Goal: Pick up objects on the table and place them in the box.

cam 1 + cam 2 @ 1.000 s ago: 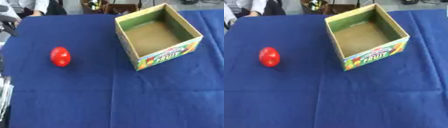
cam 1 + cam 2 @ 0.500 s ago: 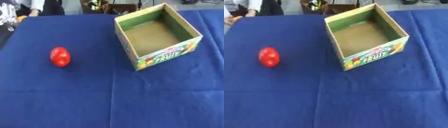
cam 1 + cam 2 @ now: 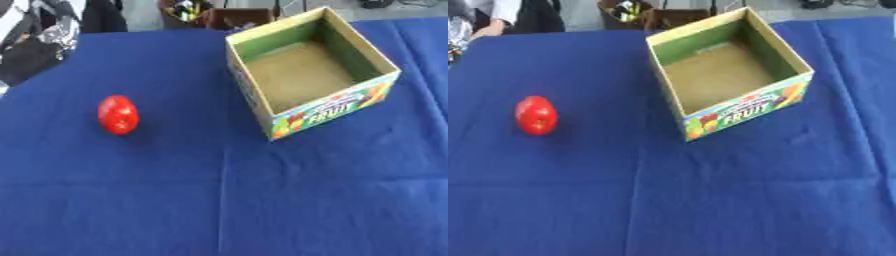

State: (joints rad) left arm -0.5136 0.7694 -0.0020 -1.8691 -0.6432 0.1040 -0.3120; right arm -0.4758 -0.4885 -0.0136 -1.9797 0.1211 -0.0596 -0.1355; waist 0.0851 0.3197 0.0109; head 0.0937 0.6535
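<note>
1. Table: covered by a dark blue cloth that fills nearly all of both eye views. A faint crease runs across the cloth below the box, and another runs toward the near edge.
2. Red object: 1 smooth, glossy, egg-shaped item, like a tomato. It lies on the cloth in the left half of the table, well apart from the box and outside it. Nothing touches it.
3. Box: 1 open-topped cardboard carton standing upright on the cloth, right of centre and toward the far side. It is turned askew, so that 1 corner points toward the near left.
   - The printed front wall carries the word "FRUIT" and coloured fruit pictures.
   - The inner far wall is green.
   - The floor is plain brown and shows bare.
4. Left hand: a blurred black-and-silver shape at the upper left corner of the left eye view, over the far left edge of the table. It is well apart from the red object and the box. Whether it is spread, pressed together or pinching anything cannot be told.
5. Background: a dark container with small mixed items stands beyond the far edge of the table, behind the box.
</note>
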